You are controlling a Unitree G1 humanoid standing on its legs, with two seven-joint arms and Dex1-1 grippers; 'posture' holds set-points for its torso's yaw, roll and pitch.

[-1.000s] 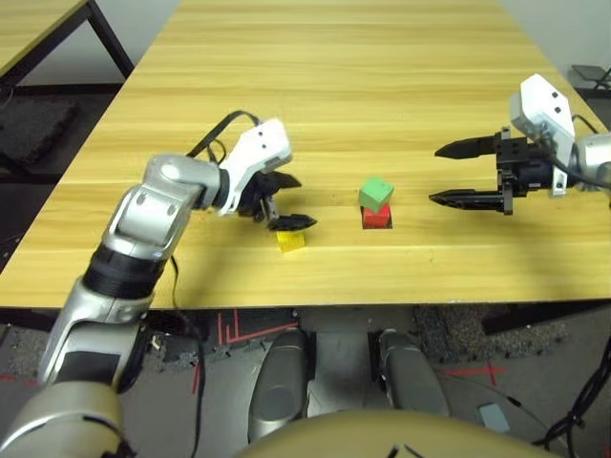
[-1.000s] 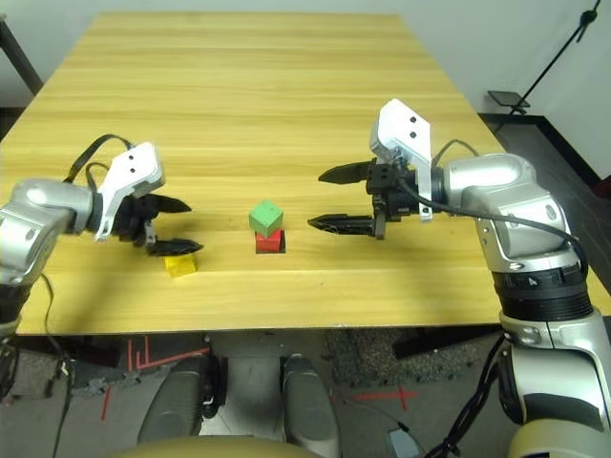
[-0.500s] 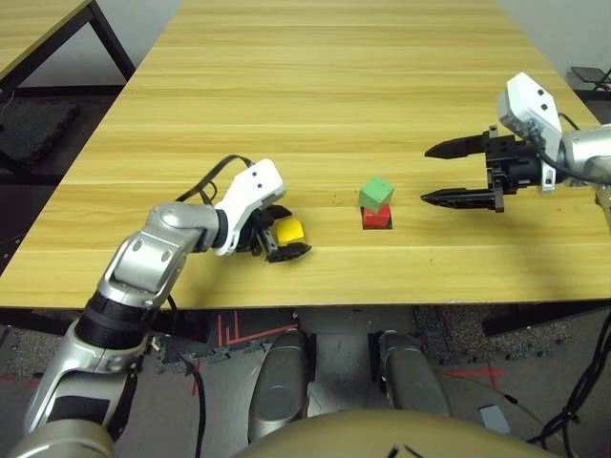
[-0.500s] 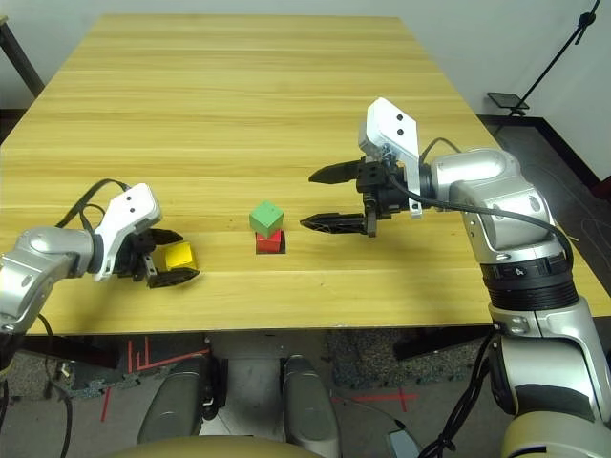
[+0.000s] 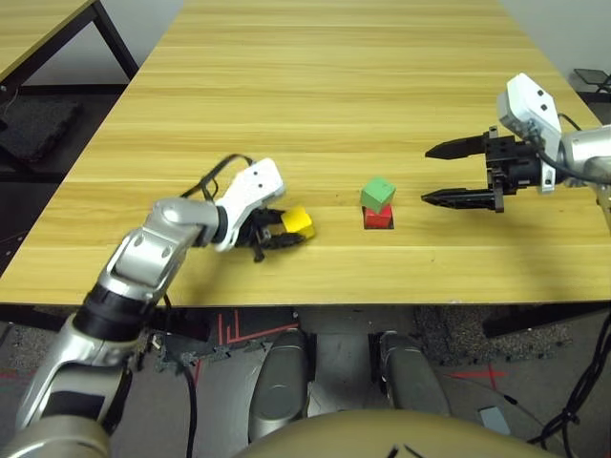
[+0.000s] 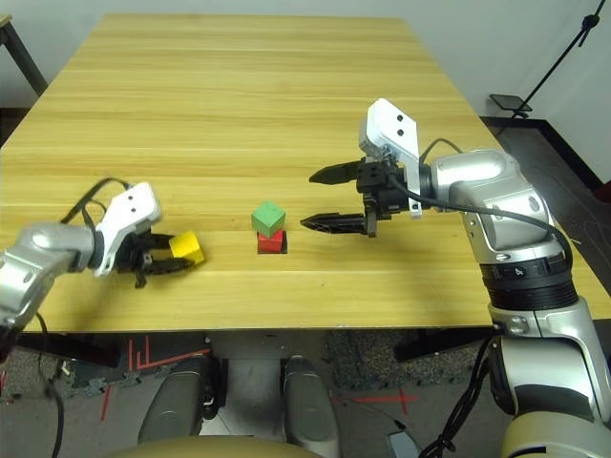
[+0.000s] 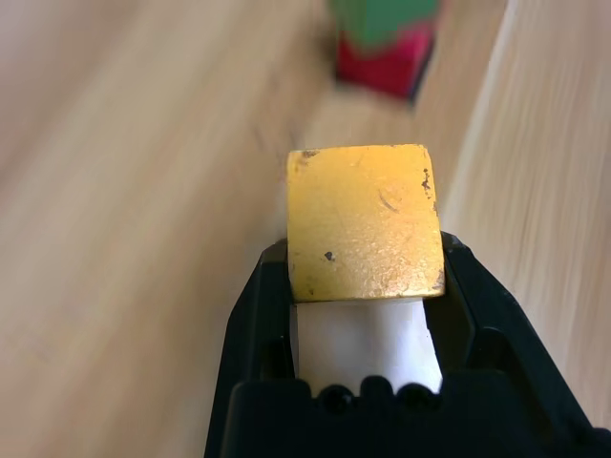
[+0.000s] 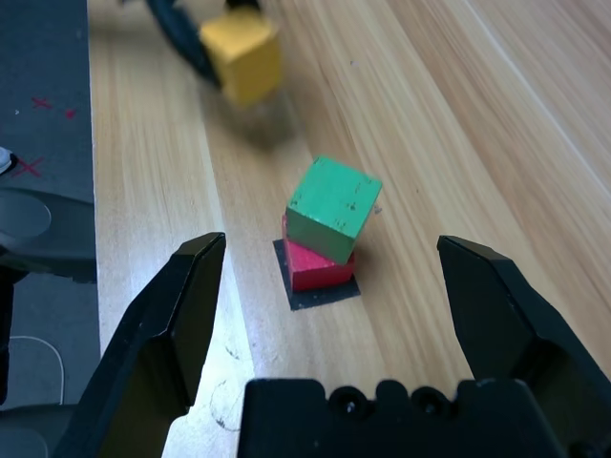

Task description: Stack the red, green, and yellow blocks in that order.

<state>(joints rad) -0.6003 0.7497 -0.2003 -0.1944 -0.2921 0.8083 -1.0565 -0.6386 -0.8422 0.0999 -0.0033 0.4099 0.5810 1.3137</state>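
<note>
Yellow is off the wood now: the yellow block (image 5: 298, 222) sits clamped between the fingers of the left gripper (image 5: 283, 229), raised a little above the desk (image 5: 334, 86) near its front edge, where half a second ago it lay between those fingers lower and closer to the edge, and a second ago it rested on the desk beneath them. The left arm has swung its load slightly toward the stack. That stack has not shifted: the green block (image 5: 378, 194) rests on the red block (image 5: 377, 218), twisted out of line with it, and the red block sits on a flat black square patch (image 8: 320, 291). The right gripper (image 5: 460, 173) hangs just to the right of the stack with its fingers spread wide and nothing between them, much as it did half a second ago. In the left wrist view the yellow block (image 7: 364, 221) covers most of the left gripper's fingertips, and the stack beyond it is blurred and cut off at the frame edge.
</note>
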